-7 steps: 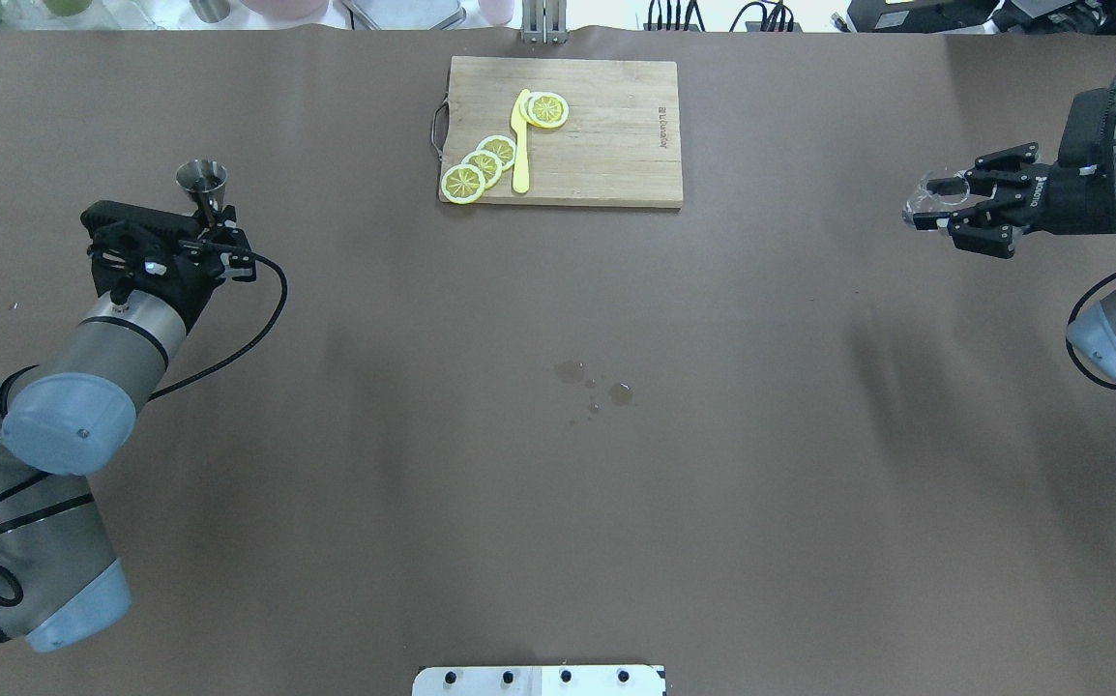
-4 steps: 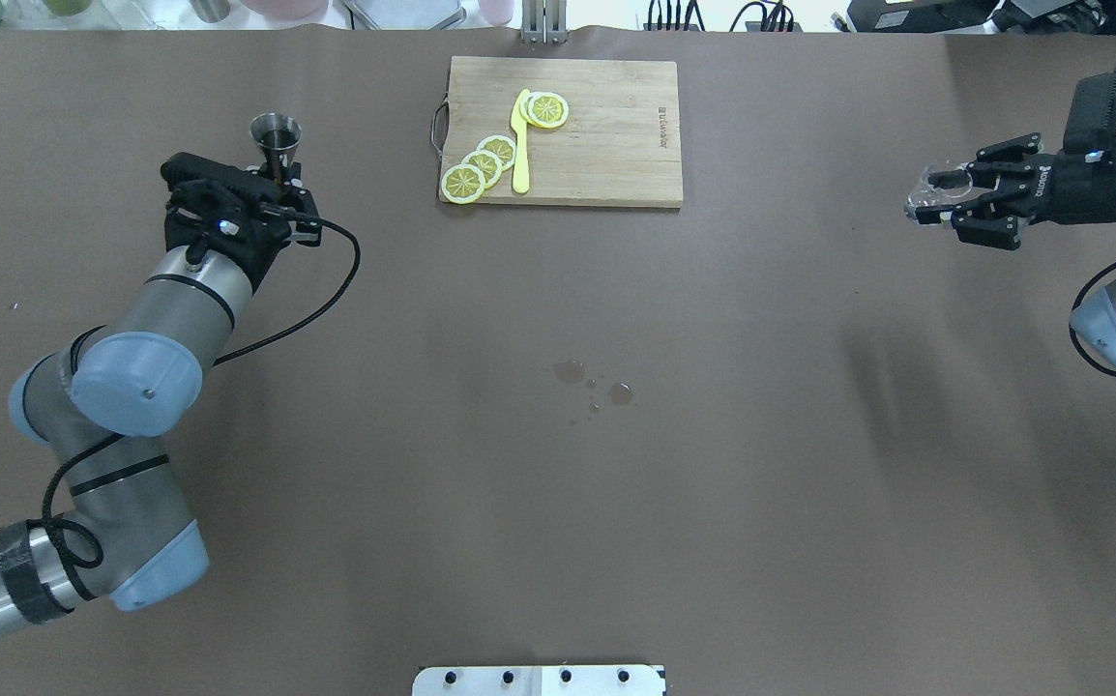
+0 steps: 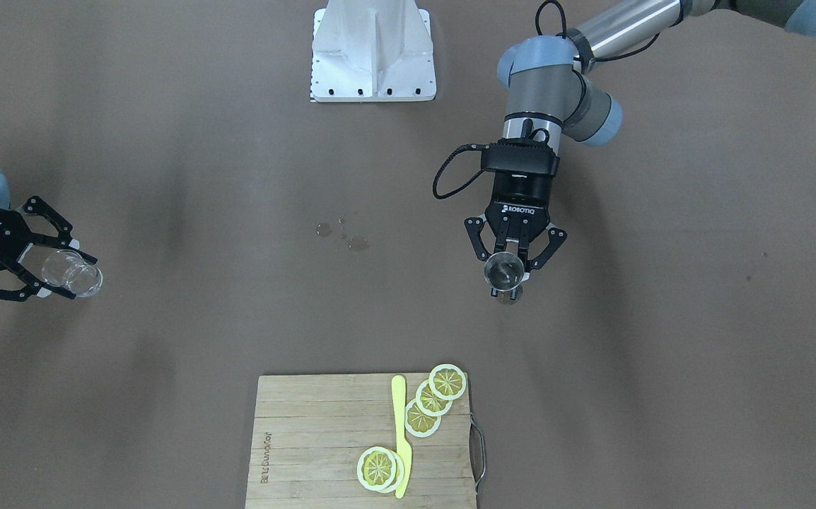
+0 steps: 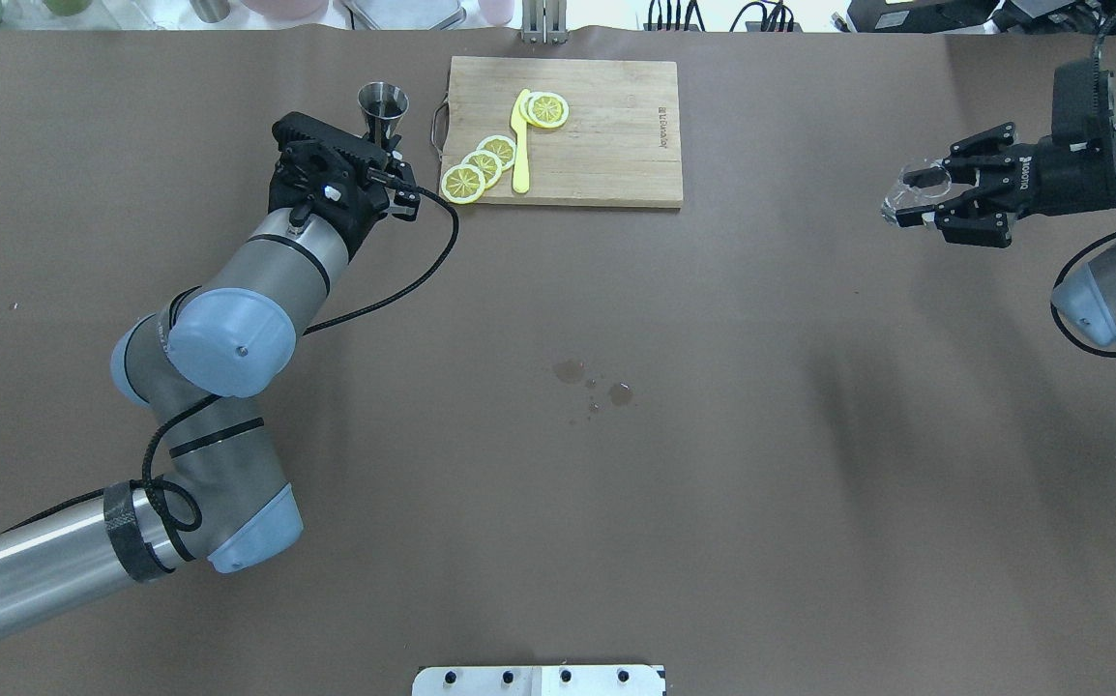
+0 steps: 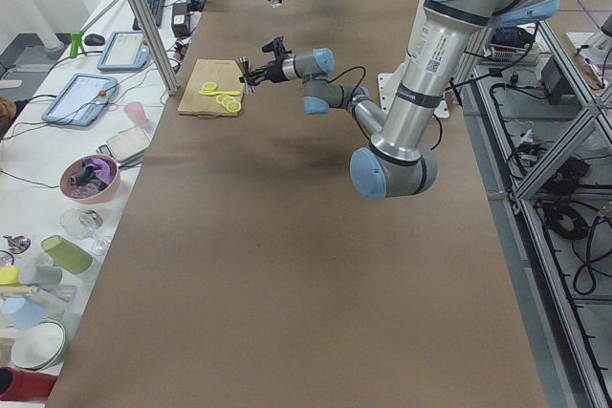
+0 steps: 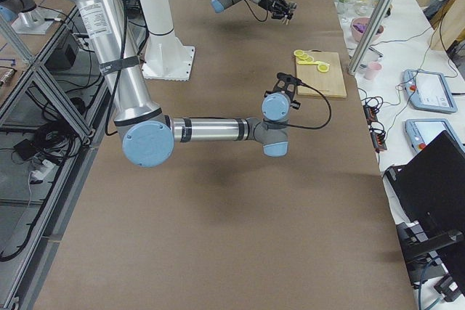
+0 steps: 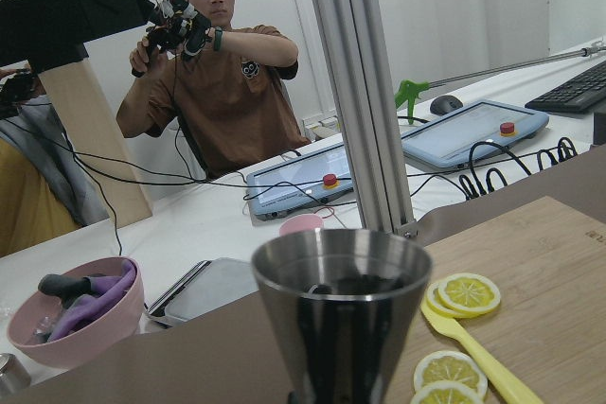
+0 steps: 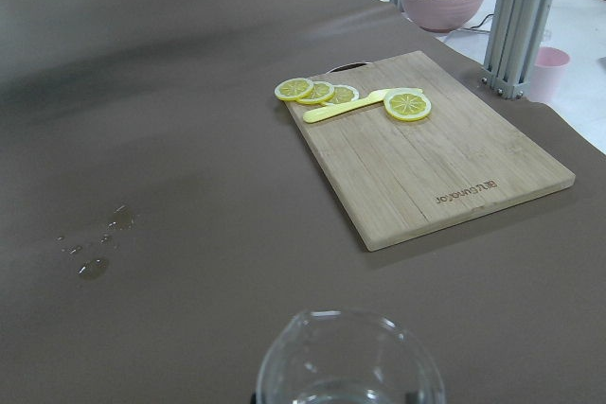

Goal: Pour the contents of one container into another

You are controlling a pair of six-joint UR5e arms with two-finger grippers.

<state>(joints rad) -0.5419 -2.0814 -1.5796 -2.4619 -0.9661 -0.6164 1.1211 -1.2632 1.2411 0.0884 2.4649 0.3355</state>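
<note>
Seen from overhead, the brown table (image 4: 558, 522) lies open from centre to 6 o'clock, with a few droplets (image 4: 597, 382) near the middle. At 11 o'clock the left gripper (image 3: 506, 268) is clamped on an upright steel jigger (image 7: 341, 314), just beside the cutting board (image 4: 606, 135) at 12. At 2 o'clock, near the edge, the right gripper (image 4: 911, 198) grips a clear glass (image 8: 346, 361) (contents hard to make out).

Each wrist view's bottom edge cuts off its vessel — glass (image 8: 347, 362) and jigger (image 7: 341, 324).
</note>
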